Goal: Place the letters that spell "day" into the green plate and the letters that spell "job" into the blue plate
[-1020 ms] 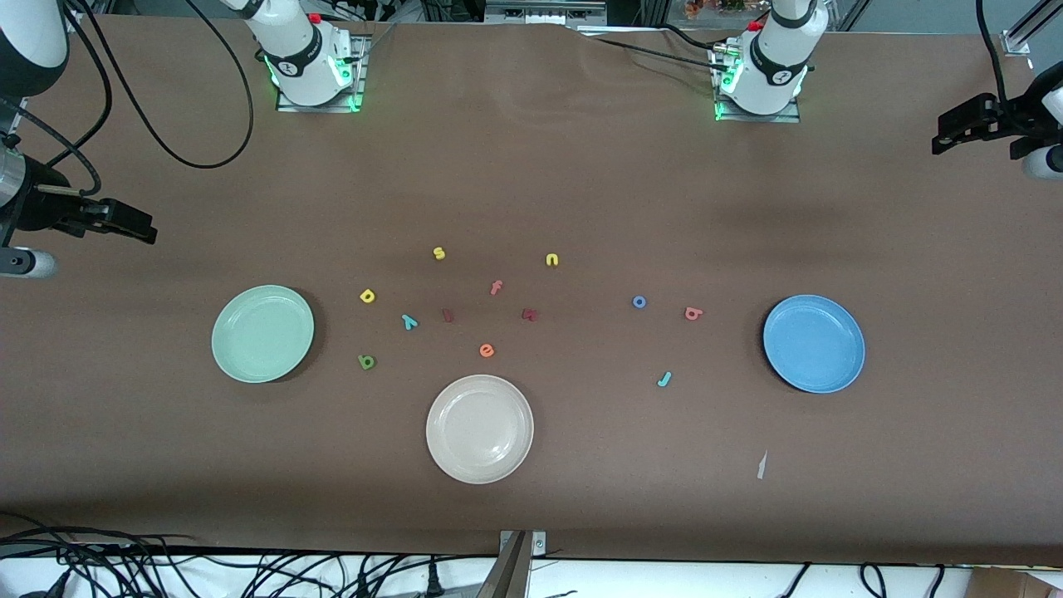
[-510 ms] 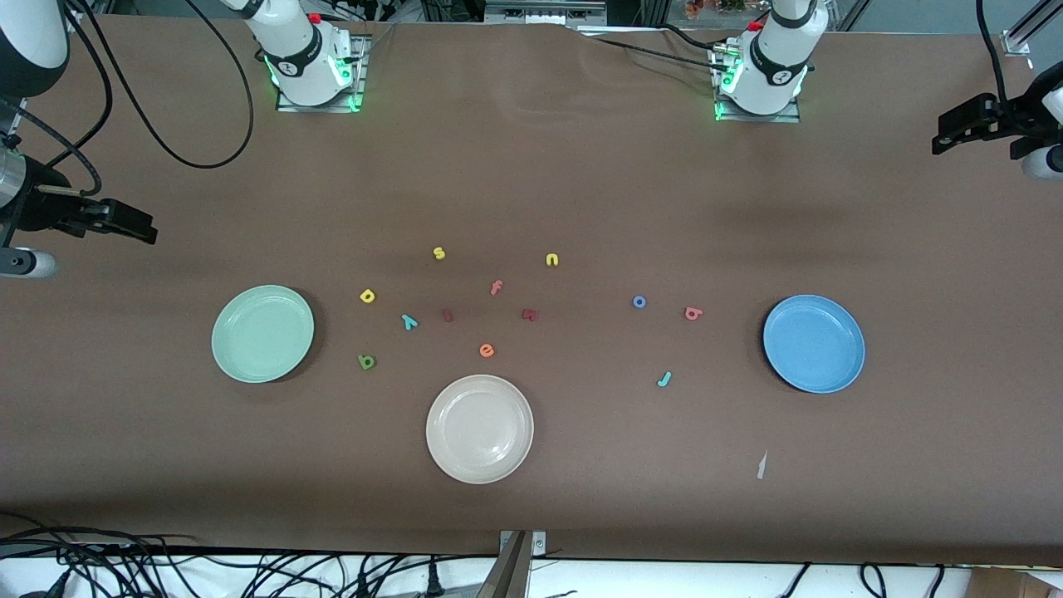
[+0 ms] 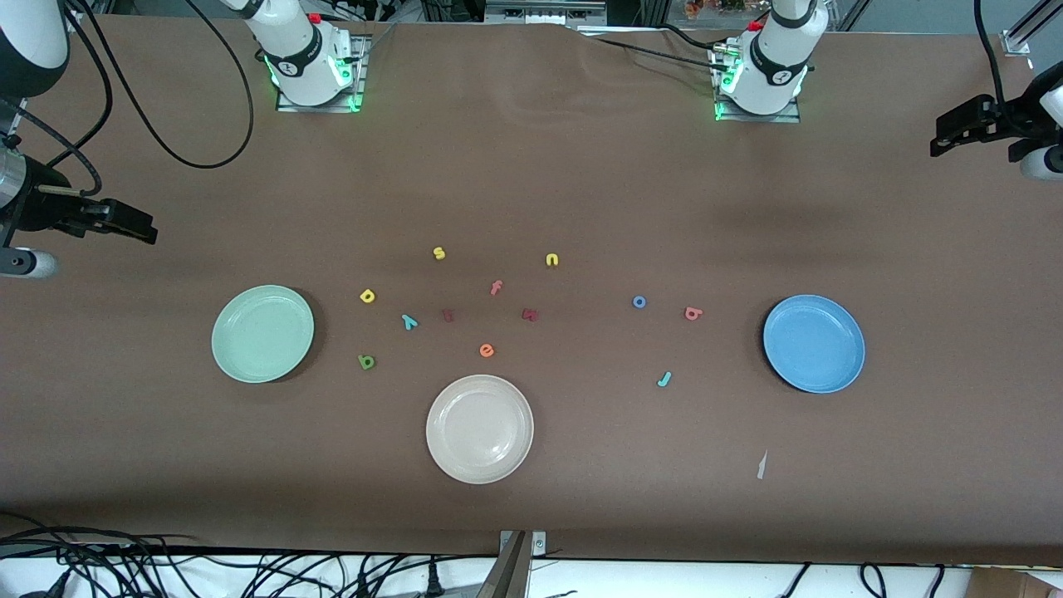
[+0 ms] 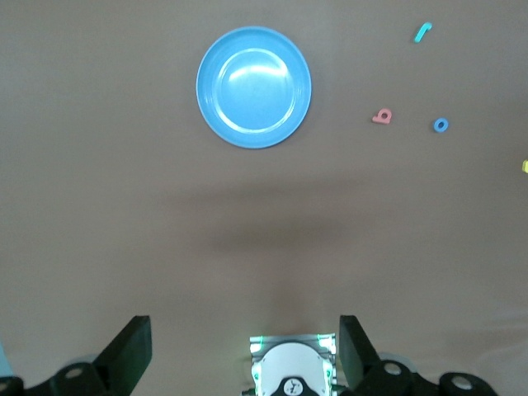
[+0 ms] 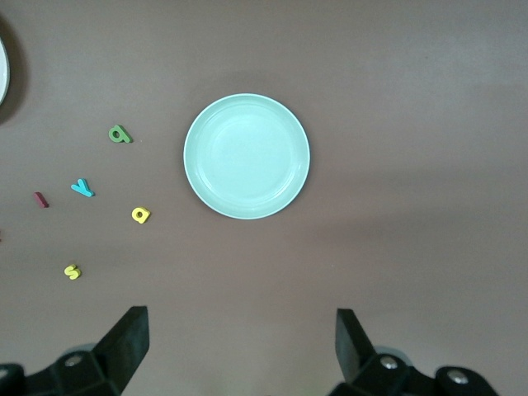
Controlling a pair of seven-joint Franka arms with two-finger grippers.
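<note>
Green plate toward the right arm's end with yellow d, teal y, green a beside it, blue plate toward the left arm's end, teal j long axis tilted, blue o, coral b nearby, left gripper and right gripper spread wide, empty, high over the table ends.

The counter is plain brown. The green plate is pale mint, the blue plate medium blue, a third plate cream-white, all unpatterned.
</note>
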